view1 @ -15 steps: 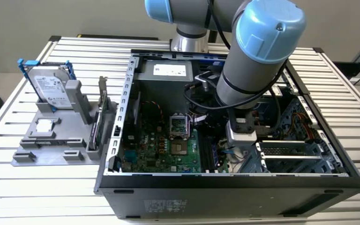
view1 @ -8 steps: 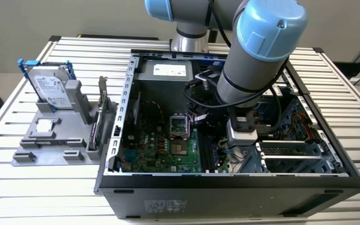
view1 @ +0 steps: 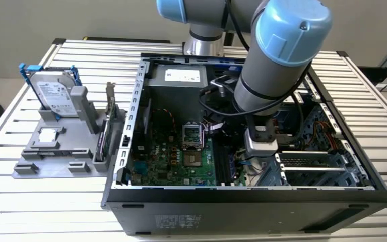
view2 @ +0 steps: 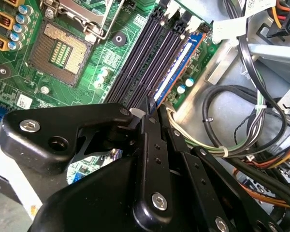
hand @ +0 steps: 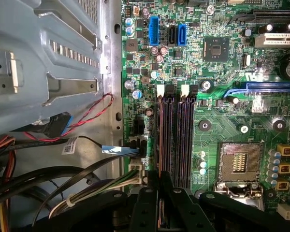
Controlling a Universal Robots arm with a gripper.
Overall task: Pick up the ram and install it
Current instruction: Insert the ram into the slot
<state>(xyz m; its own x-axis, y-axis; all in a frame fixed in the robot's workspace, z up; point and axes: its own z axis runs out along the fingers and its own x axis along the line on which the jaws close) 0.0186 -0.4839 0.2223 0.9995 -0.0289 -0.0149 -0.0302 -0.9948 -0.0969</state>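
Note:
The ram (view2: 178, 65), a narrow stick with a blue label face, stands on edge in the outermost memory slot of the green motherboard (view2: 89, 72), beside the dark empty slots (view2: 145, 63). My gripper (view2: 149, 110) is shut on the ram's near end, its black fingers (view2: 157, 140) pressed against both faces. In the first wrist view the ram (hand: 160, 140) shows edge-on, running into the gripper (hand: 159, 182). In the exterior view the gripper (view1: 259, 154) reaches down into the open computer case (view1: 123, 166), over the slot area.
The CPU socket (view2: 58, 50) lies beside the slots. Bundled cables (view2: 241, 121) and a metal drive cage (hand: 48, 63) crowd the other side. Outside the case, a grey fixture (view1: 52, 161) holds a silver hard drive with blue rails (view1: 54, 93) and an upright card (view1: 107, 123).

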